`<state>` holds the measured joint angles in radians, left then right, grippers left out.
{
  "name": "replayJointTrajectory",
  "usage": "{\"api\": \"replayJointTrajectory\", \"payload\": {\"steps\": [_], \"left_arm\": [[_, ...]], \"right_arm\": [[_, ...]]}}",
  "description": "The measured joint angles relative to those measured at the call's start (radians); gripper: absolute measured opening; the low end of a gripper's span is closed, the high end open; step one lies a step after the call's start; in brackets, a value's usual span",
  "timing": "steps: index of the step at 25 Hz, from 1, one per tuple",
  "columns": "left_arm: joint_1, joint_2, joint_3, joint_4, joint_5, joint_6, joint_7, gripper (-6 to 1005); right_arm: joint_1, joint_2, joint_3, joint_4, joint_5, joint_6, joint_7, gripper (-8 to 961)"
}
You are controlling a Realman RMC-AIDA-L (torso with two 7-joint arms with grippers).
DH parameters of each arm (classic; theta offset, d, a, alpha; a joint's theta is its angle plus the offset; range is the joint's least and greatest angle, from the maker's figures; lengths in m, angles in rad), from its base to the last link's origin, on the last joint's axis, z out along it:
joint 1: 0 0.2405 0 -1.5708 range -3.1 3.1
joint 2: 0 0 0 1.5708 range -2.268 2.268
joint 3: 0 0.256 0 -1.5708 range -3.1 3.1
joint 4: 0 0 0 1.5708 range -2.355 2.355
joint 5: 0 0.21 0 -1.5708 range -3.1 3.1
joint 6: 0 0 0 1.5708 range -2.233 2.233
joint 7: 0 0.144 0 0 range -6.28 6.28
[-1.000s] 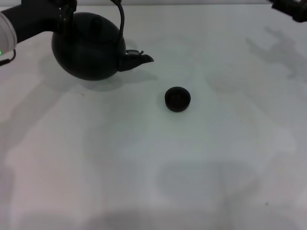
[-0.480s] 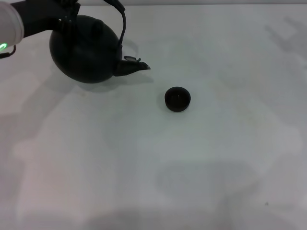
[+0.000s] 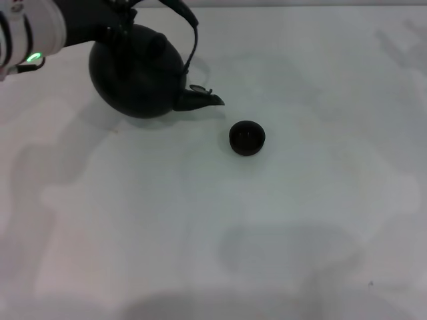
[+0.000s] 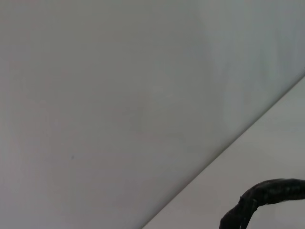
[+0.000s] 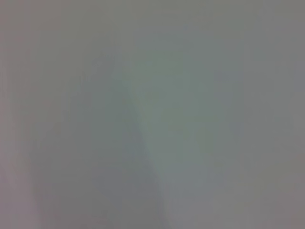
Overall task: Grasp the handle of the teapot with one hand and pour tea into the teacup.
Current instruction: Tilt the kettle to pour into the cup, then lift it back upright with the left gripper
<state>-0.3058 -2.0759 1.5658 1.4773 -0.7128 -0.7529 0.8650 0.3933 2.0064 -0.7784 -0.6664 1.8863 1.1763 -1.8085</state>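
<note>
Teapot [image 3: 137,77] hangs by its handle [image 3: 189,27] from our left gripper [image 3: 119,8], jaws hidden so we cannot tell, spout aimed toward the teacup [image 3: 247,137] for pouring.

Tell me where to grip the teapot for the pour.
Grip the handle, the arched band over the teapot, at its top, coming from the left side away from the spout, which points toward the teacup. The left arm is already there.
</note>
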Motion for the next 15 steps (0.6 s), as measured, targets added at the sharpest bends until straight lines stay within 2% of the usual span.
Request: {"api": "replayJointTrajectory", "payload": {"steps": [5, 15], "left_arm": [[-0.031, 0.0, 0.048, 0.006, 0.073, -0.011, -0.045, 136], [-0.068, -0.001, 0.089, 0.018, 0.112, -0.044, -0.061, 135]], "right_arm": [[0.005, 0.0, 0.001, 0.006, 0.001, -0.011, -0.003, 840], [0.006, 0.0, 0.001, 0.009, 0.001, -0.028, -0.006, 841]]}}
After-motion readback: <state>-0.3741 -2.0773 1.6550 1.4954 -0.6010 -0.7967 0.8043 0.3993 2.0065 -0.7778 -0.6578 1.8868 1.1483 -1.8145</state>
